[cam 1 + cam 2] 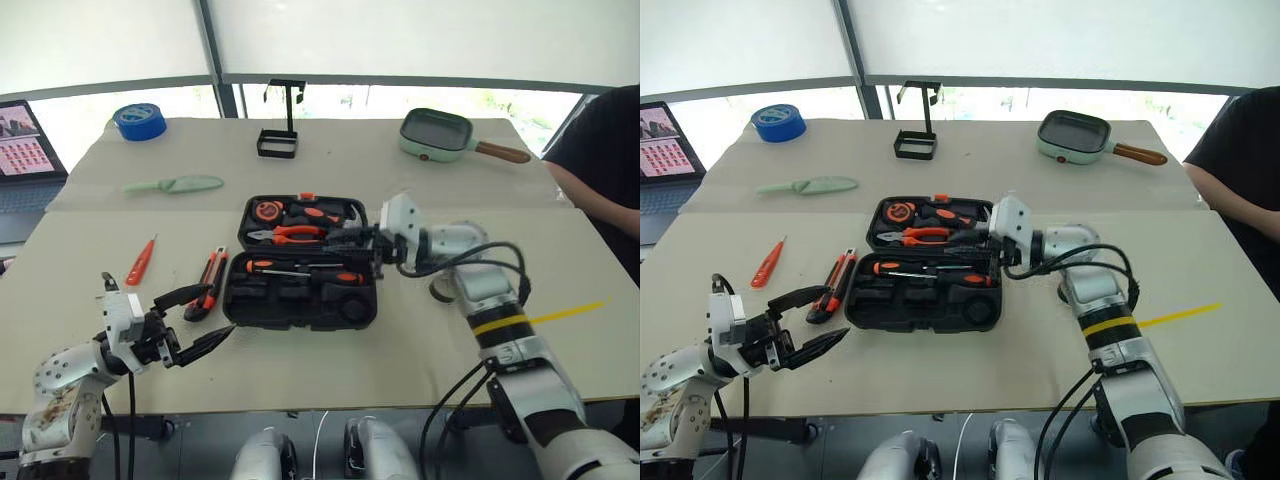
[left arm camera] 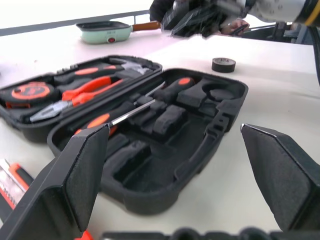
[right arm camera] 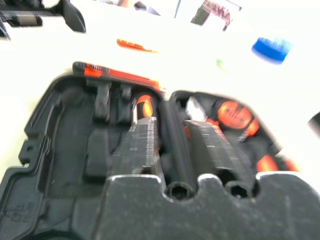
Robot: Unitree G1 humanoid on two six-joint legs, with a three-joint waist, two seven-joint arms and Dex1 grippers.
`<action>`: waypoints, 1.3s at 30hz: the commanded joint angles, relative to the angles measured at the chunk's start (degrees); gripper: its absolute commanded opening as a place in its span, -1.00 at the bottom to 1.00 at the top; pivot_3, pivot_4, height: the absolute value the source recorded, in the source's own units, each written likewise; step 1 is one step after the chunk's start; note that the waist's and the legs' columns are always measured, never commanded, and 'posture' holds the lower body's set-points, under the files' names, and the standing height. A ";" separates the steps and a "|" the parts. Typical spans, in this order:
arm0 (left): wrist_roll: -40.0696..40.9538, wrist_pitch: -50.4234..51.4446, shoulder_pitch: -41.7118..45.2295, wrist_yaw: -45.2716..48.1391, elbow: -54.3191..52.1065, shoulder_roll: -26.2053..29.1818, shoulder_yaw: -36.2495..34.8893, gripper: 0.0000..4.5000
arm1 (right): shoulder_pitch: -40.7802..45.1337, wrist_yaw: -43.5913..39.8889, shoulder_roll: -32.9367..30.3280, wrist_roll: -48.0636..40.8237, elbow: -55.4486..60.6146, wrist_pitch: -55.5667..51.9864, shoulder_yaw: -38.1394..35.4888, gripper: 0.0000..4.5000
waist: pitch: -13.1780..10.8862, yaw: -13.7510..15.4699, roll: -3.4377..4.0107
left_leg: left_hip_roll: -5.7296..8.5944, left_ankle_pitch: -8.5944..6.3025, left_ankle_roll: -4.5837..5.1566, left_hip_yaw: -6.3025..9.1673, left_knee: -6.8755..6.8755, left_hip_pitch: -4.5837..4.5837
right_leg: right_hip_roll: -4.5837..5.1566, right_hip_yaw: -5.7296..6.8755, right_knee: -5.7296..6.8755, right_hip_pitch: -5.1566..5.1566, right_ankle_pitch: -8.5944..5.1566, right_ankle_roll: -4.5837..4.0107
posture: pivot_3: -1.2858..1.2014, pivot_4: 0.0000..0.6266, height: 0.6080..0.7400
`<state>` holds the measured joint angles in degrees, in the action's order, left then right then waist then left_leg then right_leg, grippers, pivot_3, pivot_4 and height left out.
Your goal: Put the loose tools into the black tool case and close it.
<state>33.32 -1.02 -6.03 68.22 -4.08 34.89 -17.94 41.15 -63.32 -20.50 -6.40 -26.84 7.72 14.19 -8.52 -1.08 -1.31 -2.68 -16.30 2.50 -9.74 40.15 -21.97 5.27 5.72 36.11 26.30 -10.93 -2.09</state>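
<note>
Desk (image 1: 300, 370), beige, window behind. Item 1: case (image 1: 300, 275), open at centre, both halves flat. Item 2: knife (image 1: 207, 283), long axis toward the near edge, just beside the case's left side. Left gripper (image 1: 195, 320), spread, nearer it, near the near-left corner. Right gripper (image 1: 345, 245), pressed together, empty, over the case's right end.

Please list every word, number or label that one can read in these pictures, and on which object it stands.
None can be read.
Laptop screen: pink tiles with marks, too small.
Orange tape measure in the black tool case: label too blurred.
Green pan: red dot, no text.
</note>
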 commanded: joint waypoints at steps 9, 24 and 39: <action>0.09 -0.85 -0.19 -1.06 0.11 0.69 -1.13 1.00 | 2.66 6.54 2.95 9.07 -7.74 4.51 3.02 -0.99 | -0.01 -0.06 0.02 | 0.01 0.00 -0.01 -0.02 -0.04 0.03 | -0.06 -0.02 0.00 0.00 0.00 -0.01 | 0.03 -0.52 1.00; -3.70 -1.30 -2.30 -7.90 1.98 -0.23 -2.25 1.00 | 1.43 6.84 2.74 14.77 -4.41 5.31 8.02 -0.99 | 0.11 -0.77 0.00 | -0.05 0.02 -0.49 -0.03 -0.43 0.56 | -0.03 -0.14 0.06 -0.19 -0.13 -0.08 | 0.03 -0.52 1.00; 0.53 -1.01 -2.79 -7.60 0.79 -1.32 -6.88 1.00 | -1.28 3.14 0.69 -0.28 5.18 -0.16 -2.34 -0.99 | 0.05 -1.11 0.00 | -0.09 0.12 -0.25 0.02 -0.42 0.29 | 0.02 -0.13 -0.02 -0.05 -0.12 -0.14 | 0.03 -0.52 1.00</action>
<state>33.01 -1.21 -9.70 59.35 -1.36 33.40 -25.82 39.27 -60.76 -21.14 -5.80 -22.13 10.30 11.16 -8.46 -2.19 -1.30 -2.79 -16.18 2.23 -9.72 39.73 -21.68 5.28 5.60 36.10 26.25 -11.05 -2.24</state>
